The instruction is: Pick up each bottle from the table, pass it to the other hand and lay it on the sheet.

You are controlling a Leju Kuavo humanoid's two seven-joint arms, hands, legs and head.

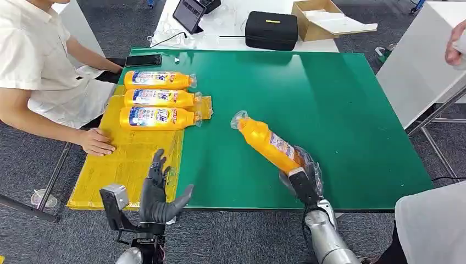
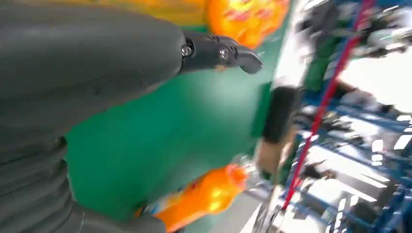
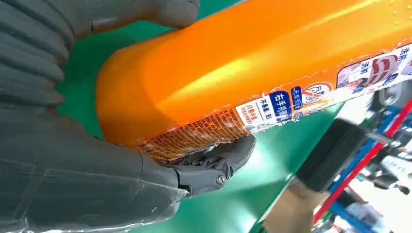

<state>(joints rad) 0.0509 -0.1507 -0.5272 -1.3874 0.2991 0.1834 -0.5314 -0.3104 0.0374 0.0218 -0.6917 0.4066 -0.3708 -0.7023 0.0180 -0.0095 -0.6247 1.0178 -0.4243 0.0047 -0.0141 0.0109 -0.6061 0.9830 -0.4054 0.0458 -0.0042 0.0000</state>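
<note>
My right hand (image 1: 301, 175) grips the base of an orange bottle (image 1: 267, 141) over the green table (image 1: 340, 110); the neck points up and to the left. Up close the thumb and fingers (image 3: 214, 165) wrap the bottle (image 3: 252, 68). My left hand (image 1: 159, 192) hovers open at the table's near edge, fingers spread, beside the yellow sheet (image 1: 132, 165). Three orange bottles (image 1: 156, 99) lie side by side on the sheet's far end. In the blurred left wrist view, my left hand's thumb (image 2: 218, 52) points over the table, with the held bottle (image 2: 204, 194) beyond it.
A seated person rests a hand (image 1: 96, 142) on the sheet's left edge. A phone (image 1: 143, 60) lies at the table's far left corner. Behind stands a white table with a black case (image 1: 271, 29), a tablet (image 1: 189, 13) and a cardboard box (image 1: 319, 19). Another person (image 1: 434, 225) stands at right.
</note>
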